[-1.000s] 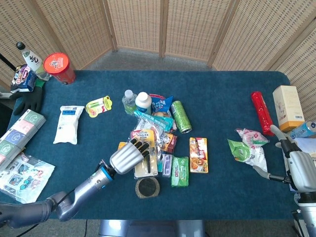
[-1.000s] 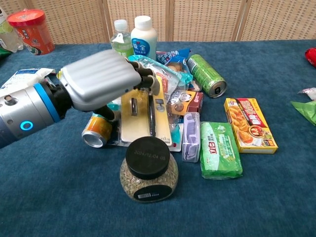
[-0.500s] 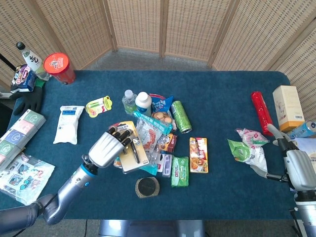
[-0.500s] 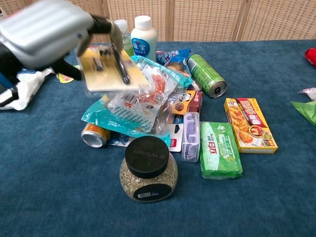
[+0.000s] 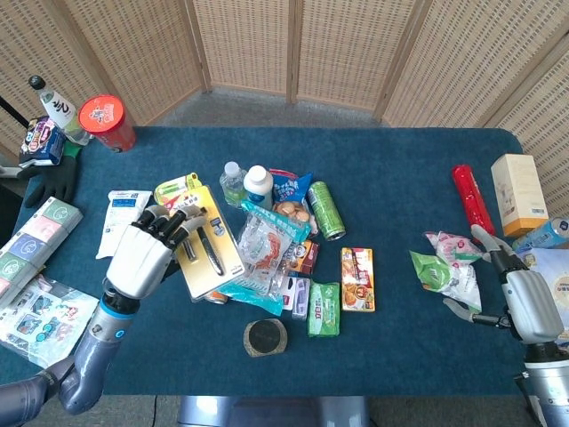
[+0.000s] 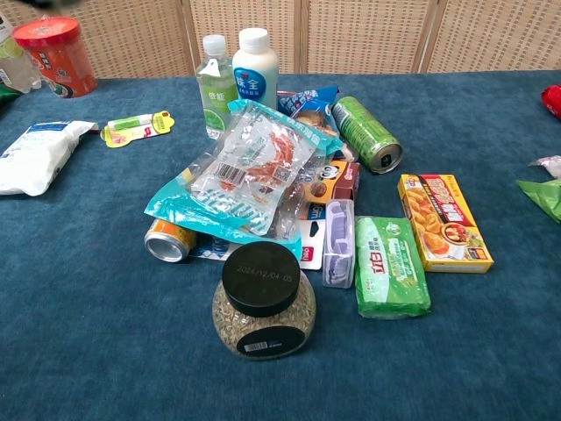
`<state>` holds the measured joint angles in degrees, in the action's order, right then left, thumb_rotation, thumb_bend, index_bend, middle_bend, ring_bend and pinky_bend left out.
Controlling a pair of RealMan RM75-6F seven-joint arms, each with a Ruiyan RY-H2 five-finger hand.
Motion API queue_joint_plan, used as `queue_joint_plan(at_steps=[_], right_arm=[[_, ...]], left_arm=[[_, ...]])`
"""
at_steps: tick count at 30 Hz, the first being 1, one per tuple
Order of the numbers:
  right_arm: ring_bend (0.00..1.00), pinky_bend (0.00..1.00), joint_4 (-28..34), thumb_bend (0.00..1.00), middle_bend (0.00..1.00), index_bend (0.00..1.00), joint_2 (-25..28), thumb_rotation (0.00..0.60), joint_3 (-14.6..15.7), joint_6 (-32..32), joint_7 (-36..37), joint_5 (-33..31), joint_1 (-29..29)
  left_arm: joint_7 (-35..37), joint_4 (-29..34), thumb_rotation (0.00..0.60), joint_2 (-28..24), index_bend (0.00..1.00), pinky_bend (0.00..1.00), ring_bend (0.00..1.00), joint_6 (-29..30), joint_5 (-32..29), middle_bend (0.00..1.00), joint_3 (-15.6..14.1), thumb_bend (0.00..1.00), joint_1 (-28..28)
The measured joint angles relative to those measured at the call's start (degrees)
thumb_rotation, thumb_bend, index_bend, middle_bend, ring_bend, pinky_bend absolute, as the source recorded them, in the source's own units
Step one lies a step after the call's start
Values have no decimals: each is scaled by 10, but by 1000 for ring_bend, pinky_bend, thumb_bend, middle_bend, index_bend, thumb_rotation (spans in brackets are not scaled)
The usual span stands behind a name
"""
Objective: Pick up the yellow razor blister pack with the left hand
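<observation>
Currently: yellow razor blister pack [image 5: 210, 254] is being held aloft by left hand [image 5: 142, 256] | right hand [image 5: 523, 304] empty, spread | risk: edge-only grip, slippage onto snack bag [image 5: 260, 245].

The left robot hand [image 5: 142, 256] has a ribbed silver-grey metal back and dark, black-jointed fingers [image 5: 174, 223]. Its wrist carries a blue ring above a smooth grey forearm with a small blue light. The right robot hand [image 5: 520, 301] shows the same silver-grey casing with pale grey fingers.
</observation>
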<state>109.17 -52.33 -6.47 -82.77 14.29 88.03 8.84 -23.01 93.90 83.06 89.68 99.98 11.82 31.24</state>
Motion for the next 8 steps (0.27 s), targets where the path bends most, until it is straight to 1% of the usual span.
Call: queue_joint_plan(at_steps=[4, 8], right_arm=[[125, 298, -4, 179, 138, 0, -6, 441, 1, 2, 0, 1, 2], [125, 297, -6, 179, 138, 0, -9, 441, 2, 3, 1, 1, 3]], left_arm=[[5, 23, 600, -19, 375, 435, 674, 21, 8, 409, 14, 425, -9], [4, 33, 600, -26, 375, 434, 673, 25, 13, 408, 18, 425, -13]])
